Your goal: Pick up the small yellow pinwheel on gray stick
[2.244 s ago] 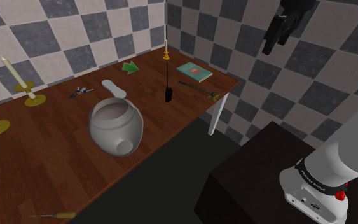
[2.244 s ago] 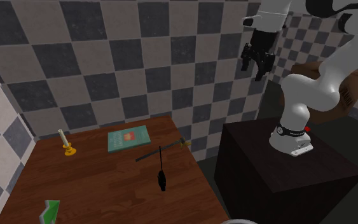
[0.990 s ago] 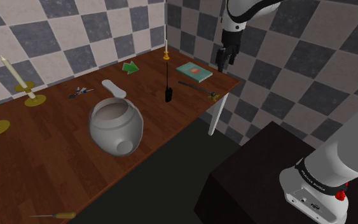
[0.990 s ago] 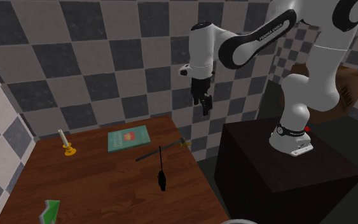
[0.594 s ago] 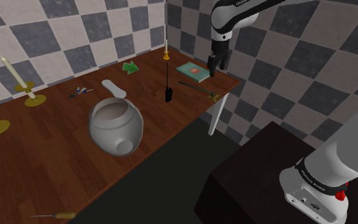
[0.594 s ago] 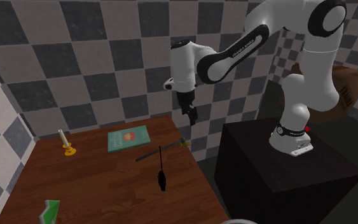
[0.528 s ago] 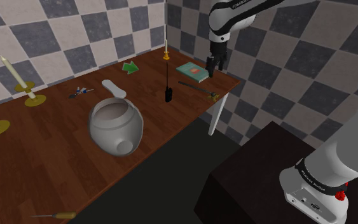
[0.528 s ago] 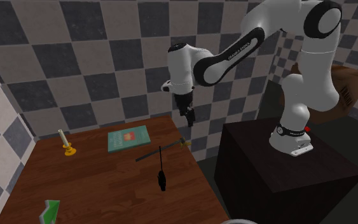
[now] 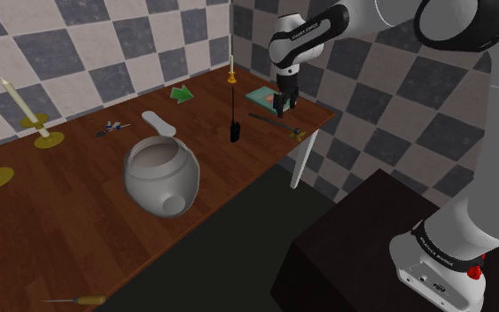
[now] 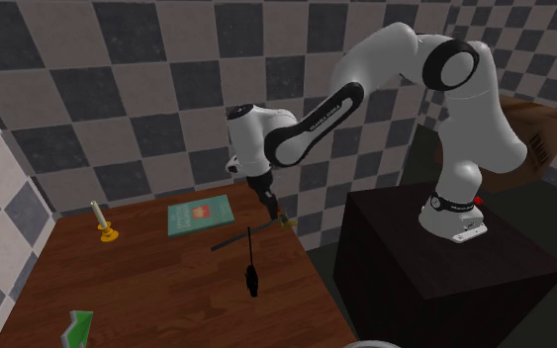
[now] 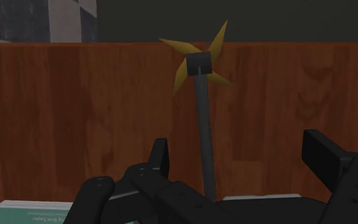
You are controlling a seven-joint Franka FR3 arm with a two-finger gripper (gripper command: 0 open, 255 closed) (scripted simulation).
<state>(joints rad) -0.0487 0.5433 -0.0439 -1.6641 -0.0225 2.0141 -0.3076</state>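
**Room corner, shoulder view.** Two walls tiled in a checkerboard of dark grey and pale grey squares meet at a vertical corner. A long worktop of dark reddish-brown wooden planks is set into this corner, with its back edge along the wall on this view's left. A slim white leg supports the worktop's front corner at this view's right. Beside and below the worktop lies a plain dark floor. In the second exterior view, a brown cardboard box appears near the right edge, in front of the checkered wall. The lighting is dim and even.
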